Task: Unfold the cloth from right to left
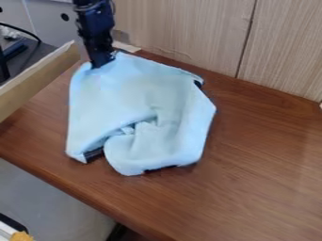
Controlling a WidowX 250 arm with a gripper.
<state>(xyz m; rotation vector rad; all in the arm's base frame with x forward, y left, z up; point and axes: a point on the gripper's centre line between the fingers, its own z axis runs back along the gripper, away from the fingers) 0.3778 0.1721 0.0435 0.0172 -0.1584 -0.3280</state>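
Hanging at the upper left edge of the light blue cloth (135, 87), the black claw (102, 63) is pointing down, its lower end meeting the fabric. I cannot tell whether it is standing wide or narrow, or whether it is gripping any of the cloth. Above it, the black arm (94, 23) is coming in from the top edge of the view, left of centre, and tilting slightly.

Around and below the claw, the cloth is lying crumpled on the reddish-brown table (264, 174), mostly left of the view's centre. One fold is curving from its lower left up towards its middle, where a small tuck is bunching. A rounded lobe is bulging at the bottom, and a narrower corner is pointing down at the lower left. Dark patches are showing between these two, along the bottom edge and at the upper right edge; what they are, I cannot tell.

Further out, a pale wooden board (37, 80) is slanting from near the arm down to the left edge of the view. Behind the table, a wood-grain panel (182, 33) is standing upright, a dark seam running down it. At the upper left, a dark cable (24, 31) is curving beyond the board. Down in the bottom left corner, an orange-yellow item (22, 236) is just peeking in.
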